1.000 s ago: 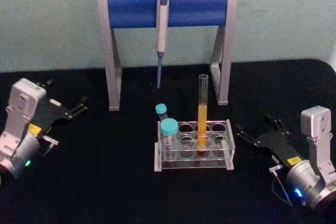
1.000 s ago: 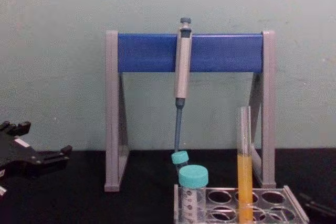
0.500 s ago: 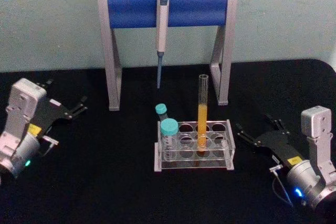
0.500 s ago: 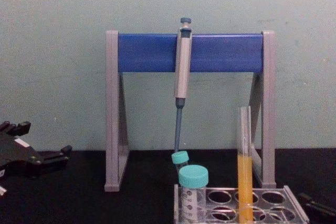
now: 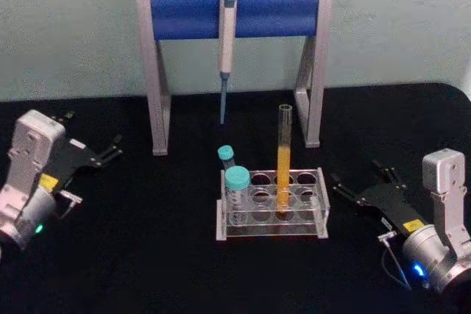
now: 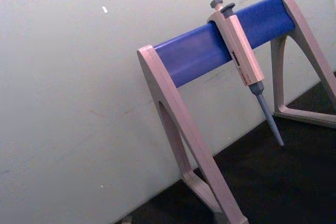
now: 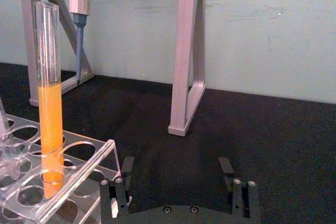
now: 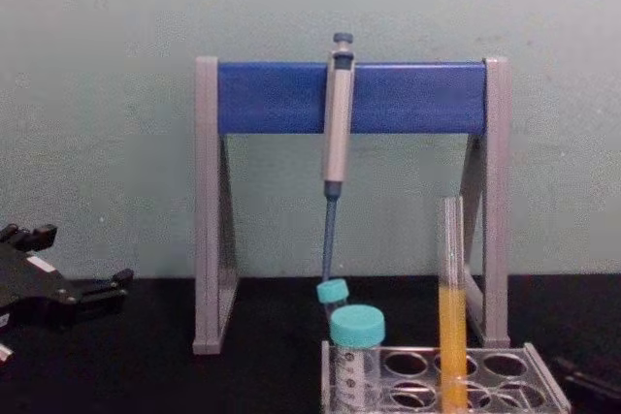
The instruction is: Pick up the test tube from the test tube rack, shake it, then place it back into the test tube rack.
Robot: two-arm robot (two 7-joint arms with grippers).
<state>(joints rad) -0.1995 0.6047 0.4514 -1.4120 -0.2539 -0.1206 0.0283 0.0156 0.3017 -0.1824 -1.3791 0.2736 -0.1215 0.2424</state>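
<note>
The test tube (image 5: 284,161) is clear glass with orange-yellow liquid, standing in the clear test tube rack (image 5: 271,215). At its 9 o'clock, 2 tubes (image 5: 236,195) wear teal caps. The pipette stand (image 5: 234,14) is blue-barred and grey-legged; the table (image 5: 147,240) is black.

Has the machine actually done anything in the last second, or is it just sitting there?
Nothing visibly changed. The test tube stands in the test tube rack, and the left gripper and right gripper stay open at either side, as before.
</note>
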